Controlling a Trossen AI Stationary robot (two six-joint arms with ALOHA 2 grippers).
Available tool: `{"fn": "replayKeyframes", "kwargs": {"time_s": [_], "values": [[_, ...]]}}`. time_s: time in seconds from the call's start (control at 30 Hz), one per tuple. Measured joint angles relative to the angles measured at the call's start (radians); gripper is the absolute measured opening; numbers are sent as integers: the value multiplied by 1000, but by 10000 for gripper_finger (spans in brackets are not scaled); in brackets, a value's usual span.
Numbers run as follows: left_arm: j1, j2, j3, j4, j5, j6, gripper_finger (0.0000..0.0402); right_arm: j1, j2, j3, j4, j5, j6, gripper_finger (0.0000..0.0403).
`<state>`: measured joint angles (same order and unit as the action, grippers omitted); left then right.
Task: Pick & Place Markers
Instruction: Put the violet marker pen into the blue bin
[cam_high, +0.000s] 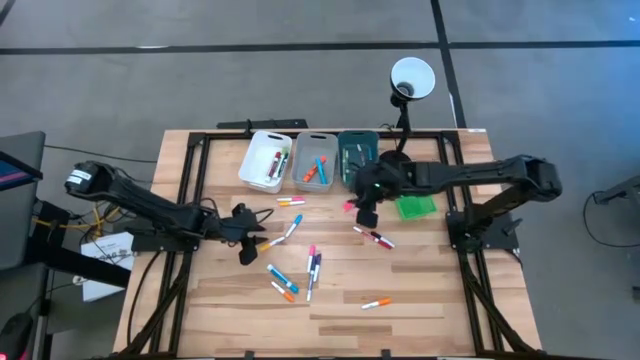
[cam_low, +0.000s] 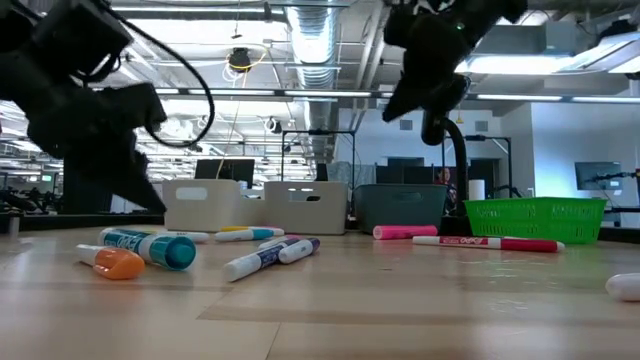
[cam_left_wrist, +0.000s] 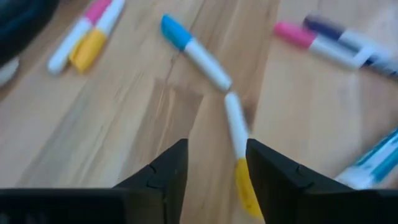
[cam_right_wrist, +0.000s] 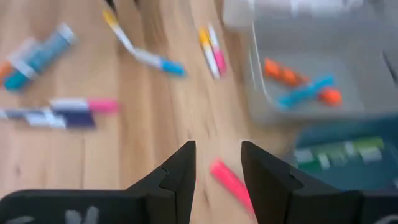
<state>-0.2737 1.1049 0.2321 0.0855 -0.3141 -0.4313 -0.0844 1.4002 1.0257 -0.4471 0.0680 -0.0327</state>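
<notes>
Fingers of my left gripper (cam_left_wrist: 214, 171) stand parted with nothing between them, low over the table (cam_high: 420, 300), and a yellow-capped marker (cam_left_wrist: 239, 155) lies just beside one finger, end to end with a blue-capped marker (cam_left_wrist: 193, 50). My right gripper (cam_right_wrist: 217, 171) also stands open and empty, above a pink marker (cam_right_wrist: 230, 180) close to the teal bin (cam_high: 357, 152).

More markers lie scattered over the middle of the table: a pink-and-purple pair (cam_high: 313, 268), an orange one (cam_high: 376, 302) near the front, and a red one (cam_high: 374, 237). Some already rest in the white bin (cam_high: 266, 160) and the grey bin (cam_high: 316, 160); the green bin (cam_high: 416, 207) sits beside the right arm.

I judge these sticks light, stiff and smooth, so they will likely roll or skid if nudged. I would close across the barrel near its middle, with the fingers square to its length. Some barrels carry print, but I can read none of it.
</notes>
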Motion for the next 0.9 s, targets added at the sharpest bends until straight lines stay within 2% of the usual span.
{"fn": "replayKeyframes", "kwargs": {"time_s": [0.1,0.23,0.4,0.57,0.77,0.9], "values": [[0,75,0,15,0,0,161,6,-51,-108,243,-17,-54,118],[-1,173,0,84,-9,0,157,5,-83,-190,444,-88,-149,118],[-2,242,4,130,-50,4,151,5,-49,-204,495,-95,-82,118],[-4,255,4,143,-56,3,139,24,25,-204,530,-95,-65,118],[-13,196,2,137,-31,-14,131,64,110,-204,654,-95,-72,118],[-22,136,2,148,2,-19,141,80,98,-190,660,-95,-72,118]]}}
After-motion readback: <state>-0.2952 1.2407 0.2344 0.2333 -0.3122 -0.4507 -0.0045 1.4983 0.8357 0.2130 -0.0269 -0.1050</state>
